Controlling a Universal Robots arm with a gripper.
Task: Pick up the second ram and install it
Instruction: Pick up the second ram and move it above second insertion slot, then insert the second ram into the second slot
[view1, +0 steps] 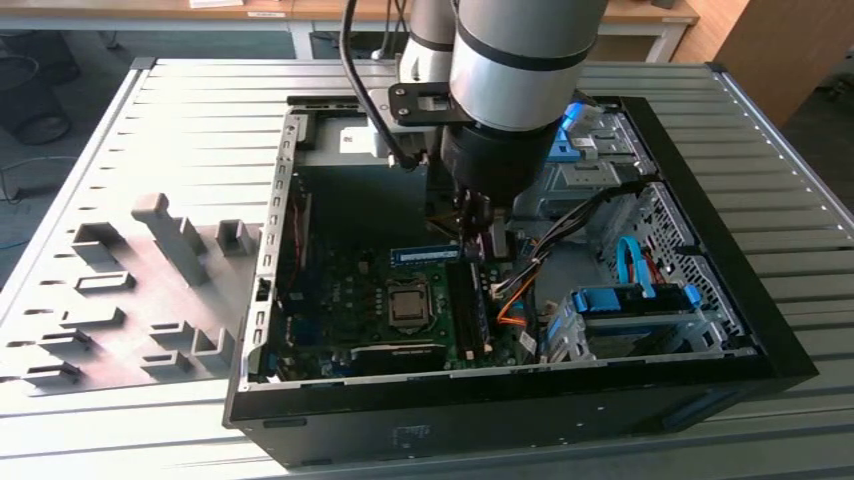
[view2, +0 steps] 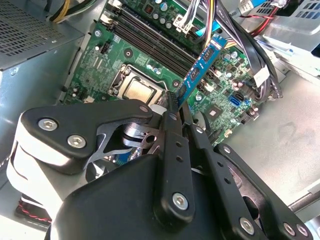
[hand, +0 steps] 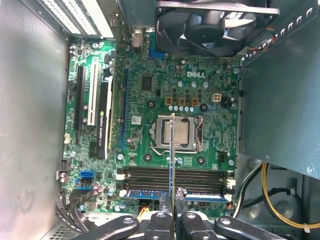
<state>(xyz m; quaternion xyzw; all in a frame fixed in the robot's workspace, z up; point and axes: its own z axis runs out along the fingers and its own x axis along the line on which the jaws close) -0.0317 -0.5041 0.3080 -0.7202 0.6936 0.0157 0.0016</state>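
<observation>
— Gripper first: what has it got?
— Its two black fingers are pinched on one end of the second ram. The blue-green stick juts out from the tips, with its far end free.

— Where is that, exactly?
— Inside the open computer case, which lies on the slatted table. In the first wrist view the stick shows edge-on as a thin line crossing over the memory slots and the CPU socket. It hangs above the motherboard, not seated in any slot.

— What else is in the case?
— A fan is beyond the socket. A drive cage with blue parts is toward the exterior view's right, and loose cables run beside the slots. A blue strip lies along the slot nearest the gripper; I cannot tell whether it is another module.

— And outside it?
— Grey fixture blocks stand on the table, to the exterior view's left of the case.
</observation>
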